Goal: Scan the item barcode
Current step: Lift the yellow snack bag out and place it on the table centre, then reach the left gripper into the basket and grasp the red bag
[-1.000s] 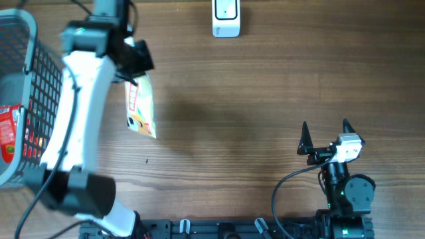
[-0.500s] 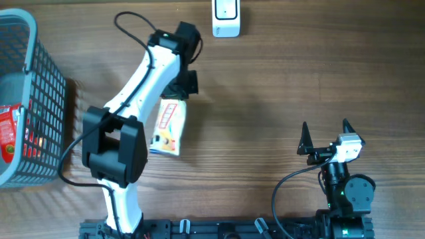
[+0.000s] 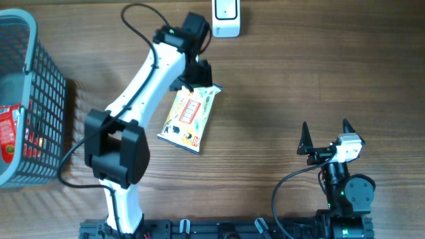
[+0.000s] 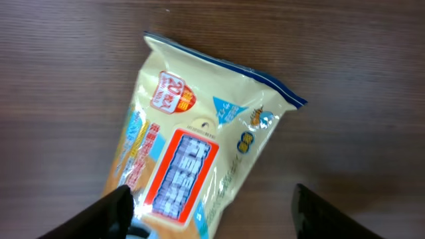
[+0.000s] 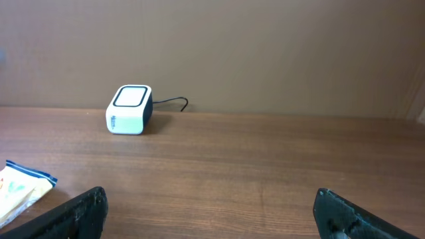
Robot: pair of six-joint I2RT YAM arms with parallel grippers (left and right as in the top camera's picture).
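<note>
**Figure.** We judged the scan not yet made. The yellow printed plastic snack packet (image 3: 188, 117) lay flat on the brown wooden counter (image 3: 299, 66), near but apart from the white box-shaped scanner (image 3: 226, 18). The left pincer (image 3: 198, 79) stood apart over its upper edge, gripping nothing, and the right pincer (image 3: 325, 127) stood wide apart well away. The left wrist view gave the printed face, where we found no barcode; only the right wrist view gave the scanner's side and cable.
</note>
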